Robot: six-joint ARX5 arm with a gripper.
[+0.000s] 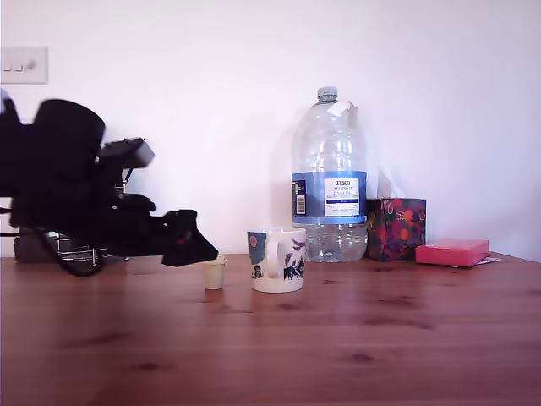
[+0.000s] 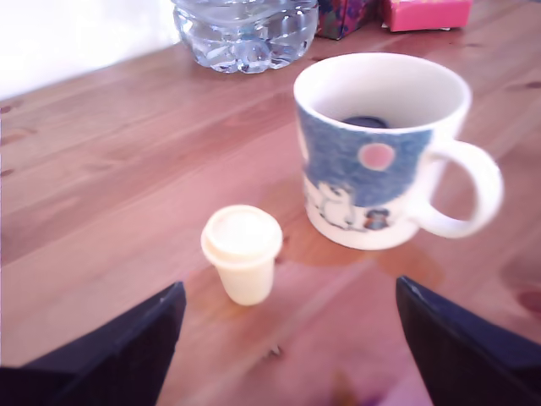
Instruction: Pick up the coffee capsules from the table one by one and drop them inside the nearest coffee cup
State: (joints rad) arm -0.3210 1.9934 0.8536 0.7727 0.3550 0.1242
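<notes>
A cream-yellow coffee capsule stands wide rim up on the wooden table, just to the exterior view's left of the coffee cup. The cup is a white mug with a blue illustrated pattern. A dark round shape lies inside it in the wrist view, perhaps the black capsule. My black gripper hovers close to the cream capsule on the exterior view's left, open. Its fingertips are spread wide with nothing between them, and the capsule is a little beyond them.
A big clear water bottle stands behind the cup. A patterned box and a pink box sit at the back on the exterior view's right. The wooden table stretches toward the front.
</notes>
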